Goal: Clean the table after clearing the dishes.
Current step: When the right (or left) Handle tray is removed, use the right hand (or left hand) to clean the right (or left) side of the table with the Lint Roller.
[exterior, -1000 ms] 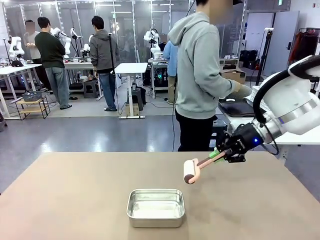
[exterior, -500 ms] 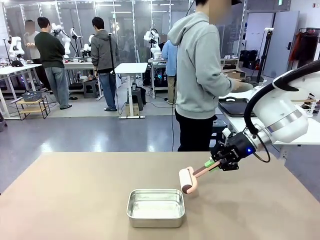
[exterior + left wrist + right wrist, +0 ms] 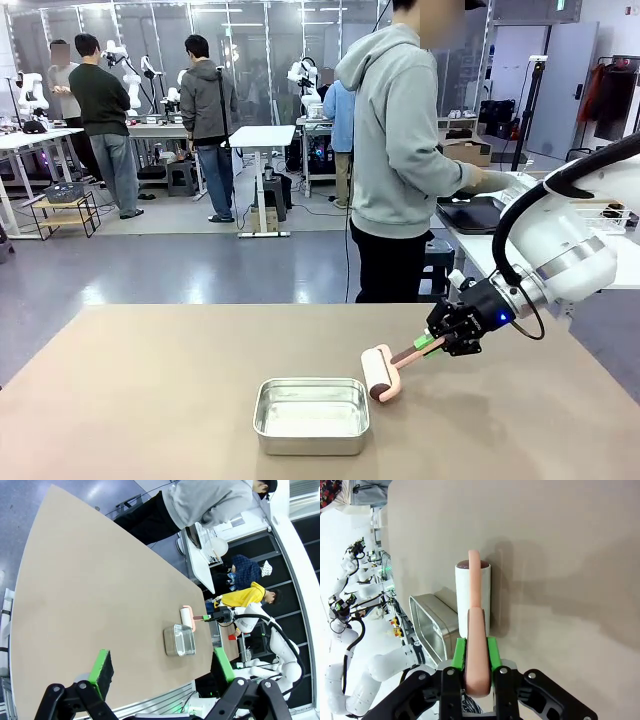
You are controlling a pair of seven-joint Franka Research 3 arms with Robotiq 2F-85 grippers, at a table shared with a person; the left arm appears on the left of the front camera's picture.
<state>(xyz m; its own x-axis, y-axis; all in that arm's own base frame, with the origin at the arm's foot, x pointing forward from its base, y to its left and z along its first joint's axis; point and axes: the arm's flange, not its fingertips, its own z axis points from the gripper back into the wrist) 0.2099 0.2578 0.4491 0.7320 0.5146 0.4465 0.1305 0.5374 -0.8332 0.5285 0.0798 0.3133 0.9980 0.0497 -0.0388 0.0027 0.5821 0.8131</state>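
The table (image 3: 150,400) is a wide taupe top. My right gripper (image 3: 447,340) is shut on the pink handle of a white roller (image 3: 380,372), which hangs low over the table just right of a steel pan (image 3: 312,415). In the right wrist view the gripper (image 3: 476,652) clamps the handle between its green pads and the roller (image 3: 472,597) points away, next to the pan (image 3: 432,625). My left gripper (image 3: 161,665) stands open, high above the table (image 3: 90,590). Whether the roller touches the tabletop I cannot tell. No dishes but the pan are on the table.
A person in a grey hoodie (image 3: 400,150) stands at the far edge, turned toward a white side table (image 3: 480,250) on the right with a dark flat thing (image 3: 470,214) on it. The left half of the tabletop is bare.
My right gripper has come down and toward the near side with the roller, from above the table to just beside the pan's right corner. The left gripper is unchanged.
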